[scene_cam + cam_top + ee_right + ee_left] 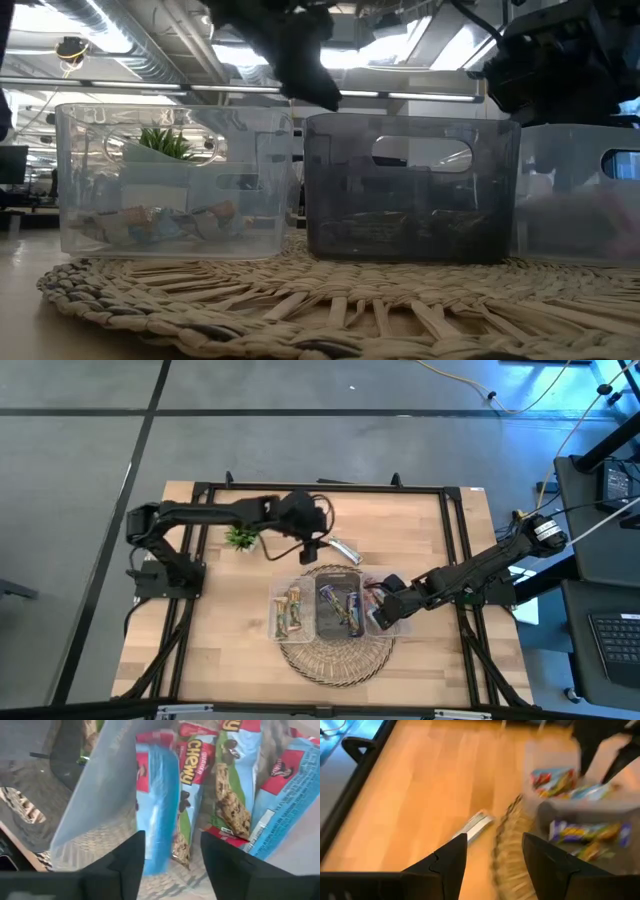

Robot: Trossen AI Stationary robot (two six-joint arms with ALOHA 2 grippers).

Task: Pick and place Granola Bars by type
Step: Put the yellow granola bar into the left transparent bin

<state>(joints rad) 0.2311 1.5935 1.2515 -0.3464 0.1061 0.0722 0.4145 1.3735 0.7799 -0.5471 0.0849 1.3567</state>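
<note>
On the table [220, 620] a woven mat [335, 655] carries three bins [338, 610] of granola bars [200, 785], the right tool [170, 865] released above the blue ones, the left tool [492, 865] spread over a silver bar [476, 825].

Work surface: a light wooden table [230, 650] with plank grain, edged by a black metal frame [320, 487].

Lying directly on it:
- a round woven straw mat [335, 655] near the front centre, carrying three plastic bins side by side;
- a silver-wrapped granola bar [345, 548] flat on the bare wood, just beyond the mat's far edge;
- a small green potted plant [240, 538] on the left half, apart from the mat.
</note>
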